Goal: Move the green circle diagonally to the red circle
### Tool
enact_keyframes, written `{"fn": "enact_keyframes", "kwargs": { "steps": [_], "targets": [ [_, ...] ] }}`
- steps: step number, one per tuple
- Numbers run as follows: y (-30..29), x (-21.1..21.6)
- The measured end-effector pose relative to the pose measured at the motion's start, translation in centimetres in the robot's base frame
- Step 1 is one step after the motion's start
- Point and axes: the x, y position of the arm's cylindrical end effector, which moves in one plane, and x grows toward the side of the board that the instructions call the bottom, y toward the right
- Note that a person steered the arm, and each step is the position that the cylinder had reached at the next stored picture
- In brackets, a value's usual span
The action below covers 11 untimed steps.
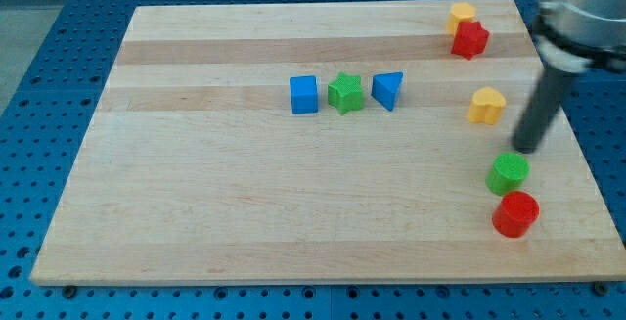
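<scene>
The green circle [508, 173] sits near the view's right edge of the wooden board [245, 222]. The red circle [515, 213] lies just below it and slightly to the right, almost touching it. My tip [526, 149] comes down from the view's upper right and stands just above and to the right of the green circle, close to its top edge.
A blue cube [304, 95], a green star [345, 93] and a blue triangle [387, 90] form a row at the board's middle top. A yellow block [462, 14] and a red star [469, 39] sit at the top right. A yellow heart-like block [486, 106] lies left of the rod.
</scene>
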Motion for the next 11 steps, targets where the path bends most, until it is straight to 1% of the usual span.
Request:
{"fn": "enact_keyframes", "kwargs": {
  "steps": [1, 2, 3, 5, 6, 8, 9, 10, 11],
  "targets": [
    [1.4, 5.6],
    [-1.9, 5.5],
    [-4.3, 4.2],
    [-7.1, 1.9],
    [-7.3, 1.7],
    [-13.7, 1.8],
    [-15.2, 2.0],
    [-17.1, 3.4],
    [-19.4, 6.7]
  ]
}}
